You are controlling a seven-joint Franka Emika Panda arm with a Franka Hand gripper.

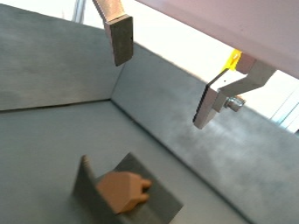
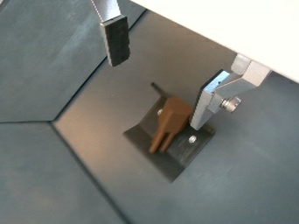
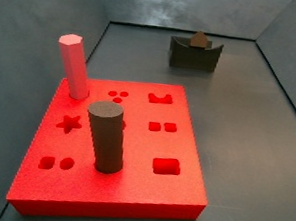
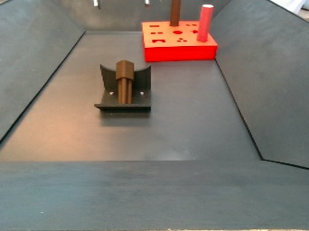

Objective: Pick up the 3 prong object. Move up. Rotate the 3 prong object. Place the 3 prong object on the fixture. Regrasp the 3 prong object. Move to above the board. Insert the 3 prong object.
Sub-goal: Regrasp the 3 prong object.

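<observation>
While the gripper (image 2: 163,74) gapes empty, the 3 prong object (image 4: 125,78) rests on the fixture (image 4: 125,101).

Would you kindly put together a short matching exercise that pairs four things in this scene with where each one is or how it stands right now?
Things:
1. 3 prong object
2. pink hexagonal peg
3. dark cylinder
4. gripper

Places or states:
A. standing upright at a corner of the red board
B. open and empty, above the fixture
C. lying across the fixture
D. standing upright in the board, next to the star cut-out

Pairs: 1-C, 2-A, 3-D, 4-B
</observation>
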